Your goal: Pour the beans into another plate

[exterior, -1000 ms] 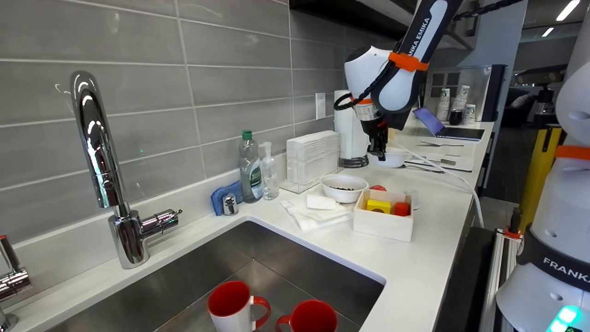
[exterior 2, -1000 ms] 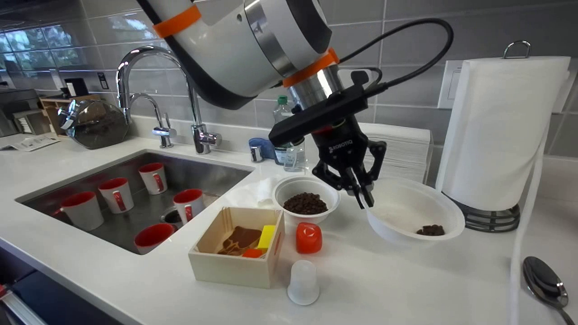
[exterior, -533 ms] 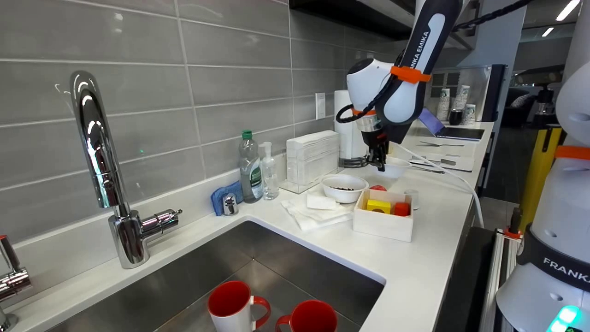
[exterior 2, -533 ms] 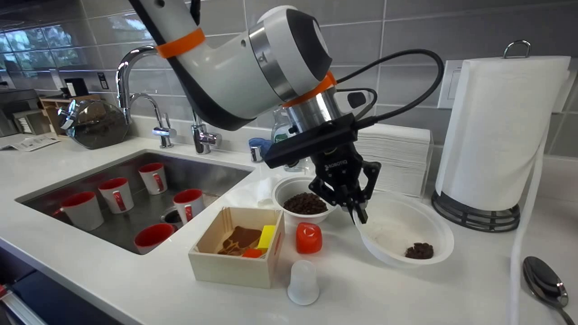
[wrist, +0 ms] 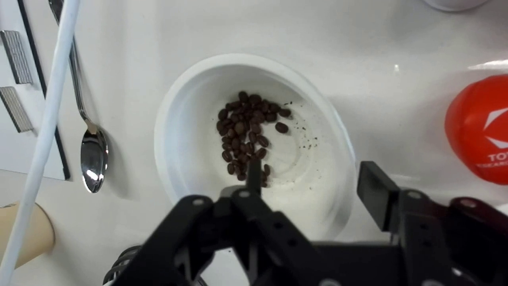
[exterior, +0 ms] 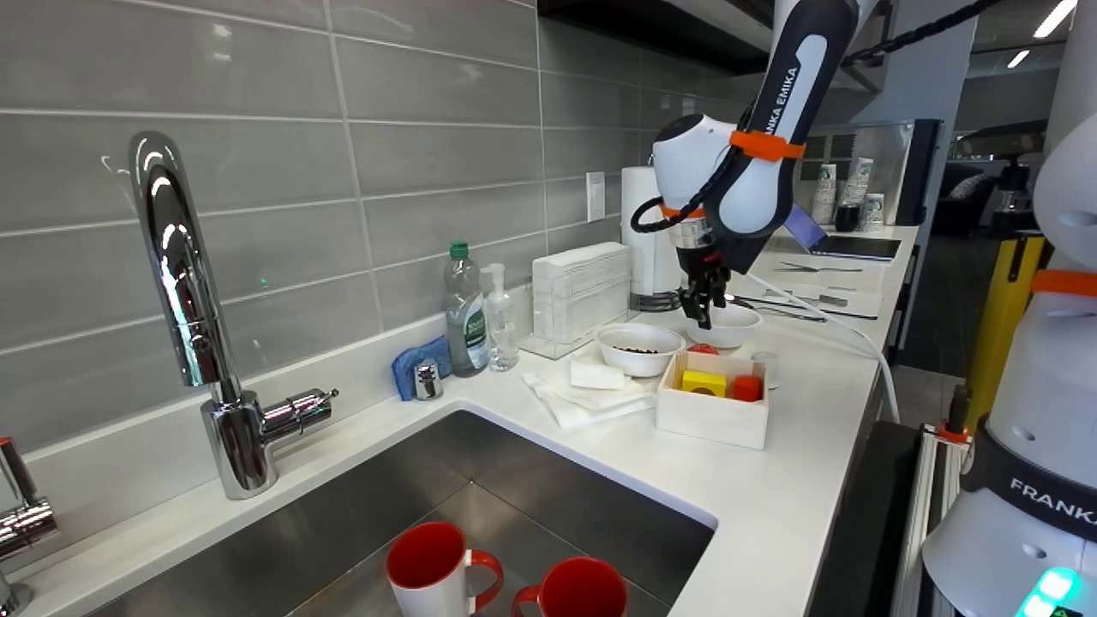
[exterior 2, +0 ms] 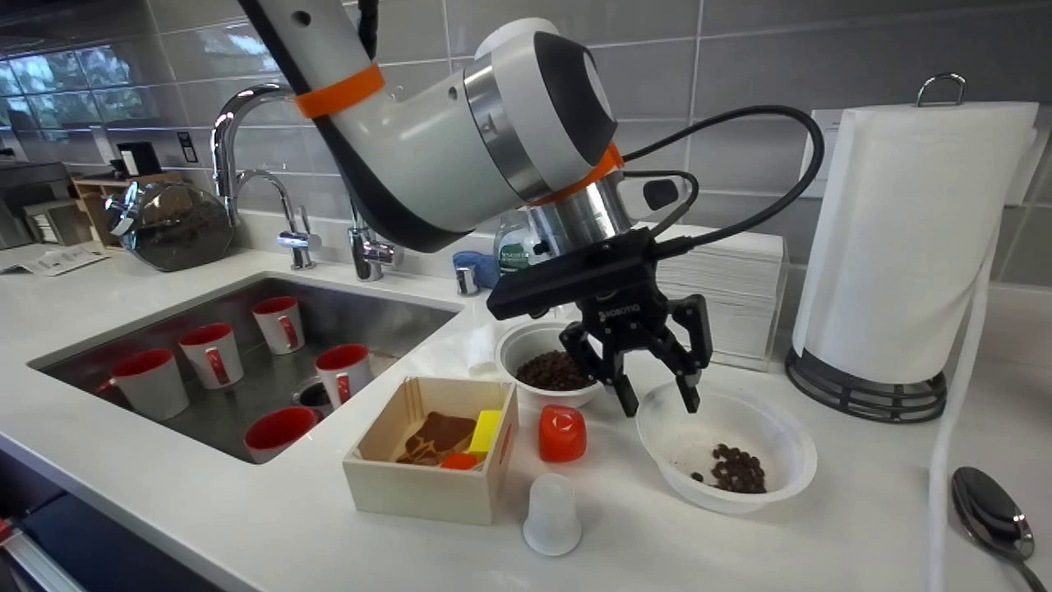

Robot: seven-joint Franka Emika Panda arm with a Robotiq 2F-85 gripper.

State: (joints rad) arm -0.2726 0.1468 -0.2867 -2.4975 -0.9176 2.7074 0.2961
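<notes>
A white bowl [exterior 2: 772,427] stands upright on the counter, holding a small patch of dark brown beans [wrist: 238,137] on its bottom. Over one side of it my gripper [exterior 2: 660,407] is open with nothing held. In the wrist view the bowl's rim runs between the fingers: one finger is over the inside, the other [wrist: 375,190] just outside. Whether the tips are above the rim or level with it, I cannot tell. Closer to the sink sits the plate, a smaller white dish [exterior: 643,364], with a larger heap of beans [exterior 2: 555,374] in it.
A red block [exterior 2: 563,433], a small translucent cup [exterior 2: 552,514] and a wooden box [exterior 2: 431,485] stand near both dishes. Paper towels [exterior 2: 912,247] rise behind. A white cable [wrist: 45,127] and a spoon [wrist: 94,159] lie beside the bowl. The sink [exterior 2: 271,378] holds several mugs.
My gripper, earlier shut on the bowl's rim, has lowered the bowl to the counter and opened, letting it go. The beans in the bowl have spread out from a tight clump.
</notes>
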